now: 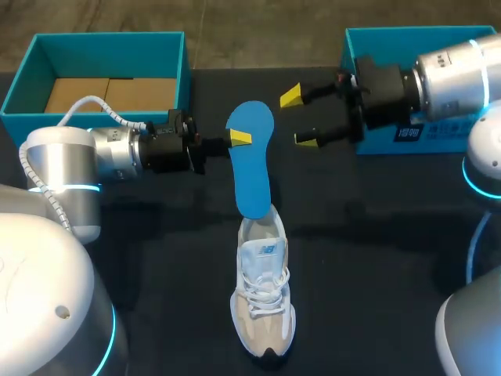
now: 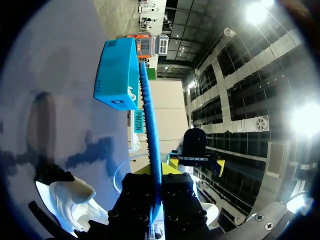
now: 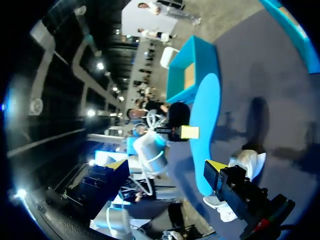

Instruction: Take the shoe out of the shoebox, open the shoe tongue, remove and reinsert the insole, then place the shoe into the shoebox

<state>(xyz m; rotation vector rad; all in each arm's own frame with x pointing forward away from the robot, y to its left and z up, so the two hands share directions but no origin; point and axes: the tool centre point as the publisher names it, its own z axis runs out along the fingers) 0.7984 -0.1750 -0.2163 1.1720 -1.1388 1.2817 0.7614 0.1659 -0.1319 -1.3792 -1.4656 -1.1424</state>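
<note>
A: Status from the head view: where's the shoe?
B: On the table, centre toward 6 o'clock. It's upright on its sole, toe at 6, heel at 12. It's outside the shoebox, which sits open at 10 o'clock.
A: Insole?
B: Blue, mostly clear of the shoe. Lower end meets the heel opening, can't tell if it's inside. The rest runs toward 12.
A: Left gripper?
B: Clenched on the insole's upper part, coming in from 9 o'clock. Left wrist view shows the insole edge-on between the fingers, running straight ahead.
A: Right gripper?
B: Released, fingers spread wide, nothing in it. It's at 3 o'clock of the insole's top, near but apart. A second teal box sits behind it at 2 o'clock.
</note>
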